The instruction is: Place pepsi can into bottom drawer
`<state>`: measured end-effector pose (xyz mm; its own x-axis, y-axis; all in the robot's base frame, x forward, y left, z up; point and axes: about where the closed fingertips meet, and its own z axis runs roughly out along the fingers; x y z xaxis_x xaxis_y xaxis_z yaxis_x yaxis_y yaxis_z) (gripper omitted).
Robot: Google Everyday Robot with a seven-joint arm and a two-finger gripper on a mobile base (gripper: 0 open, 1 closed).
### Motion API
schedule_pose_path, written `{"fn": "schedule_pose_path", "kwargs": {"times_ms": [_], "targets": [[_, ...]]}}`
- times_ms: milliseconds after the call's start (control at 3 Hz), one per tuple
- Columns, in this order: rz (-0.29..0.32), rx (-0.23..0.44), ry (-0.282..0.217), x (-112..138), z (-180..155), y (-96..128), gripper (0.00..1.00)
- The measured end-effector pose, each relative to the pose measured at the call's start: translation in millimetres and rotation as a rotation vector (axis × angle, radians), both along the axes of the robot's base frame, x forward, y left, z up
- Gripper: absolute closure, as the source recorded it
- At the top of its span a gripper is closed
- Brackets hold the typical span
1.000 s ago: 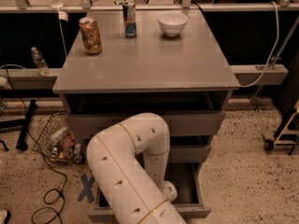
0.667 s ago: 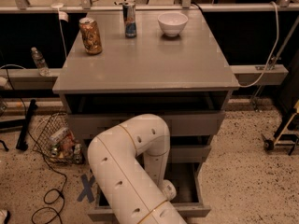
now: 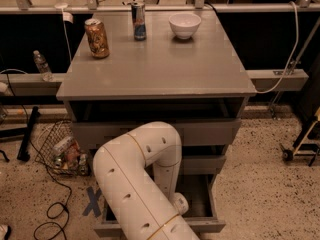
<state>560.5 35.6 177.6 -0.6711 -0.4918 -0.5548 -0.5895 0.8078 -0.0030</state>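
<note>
The bottom drawer (image 3: 211, 226) of the grey cabinet is pulled open toward me, and part of its dark inside shows to the right of my arm. My white arm (image 3: 134, 181) bends down from the front and reaches into that drawer. Its wrist end (image 3: 179, 203) sits low inside the drawer. My gripper is hidden behind the arm, down in the drawer. The pepsi can is out of view.
On the cabinet top (image 3: 160, 71) stand an orange-gold can (image 3: 97, 38), a slim blue-silver can (image 3: 139, 21) and a white bowl (image 3: 184, 25). A wire basket of trash (image 3: 62, 153), cables and a blue tape cross (image 3: 95, 202) lie on the floor at left.
</note>
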Motion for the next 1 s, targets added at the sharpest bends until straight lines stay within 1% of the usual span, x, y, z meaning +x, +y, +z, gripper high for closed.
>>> {"fn": "schedule_pose_path", "kwargs": {"times_ms": [333, 667, 1000], "targets": [[0.001, 0.001, 0.000, 0.0, -0.4, 1.0, 0.21], [0.001, 0.002, 0.000, 0.0, -0.7, 1.7, 0.01], [-0.004, 0.010, -0.002, 0.3, 0.7, 1.0, 0.00]]}}
